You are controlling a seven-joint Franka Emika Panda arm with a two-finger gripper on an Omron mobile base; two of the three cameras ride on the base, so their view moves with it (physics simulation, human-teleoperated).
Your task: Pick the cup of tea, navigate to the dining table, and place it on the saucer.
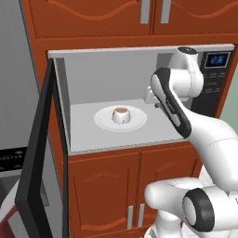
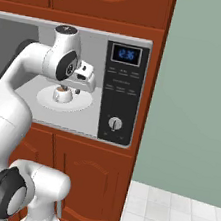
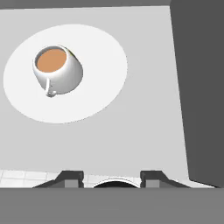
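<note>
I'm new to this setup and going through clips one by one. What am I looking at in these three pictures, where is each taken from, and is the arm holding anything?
This is a rendered kitchen with a white robot arm on a driving base. Two pictures come from cameras on the base, behind the arm to its left and right. The third looks along the gripper itself; the two dark fingertips at its bottom stand apart with nothing between them, so nothing is held.

The arm reaches into an open microwave set among red-brown cabinets, its door swung out to the left. Inside, the cup of tea stands on the round white turntable plate.

White cup of tea (image 3: 57, 70) upright (brown liquid), mid microwave turntable (image 3: 100, 87).
</note>
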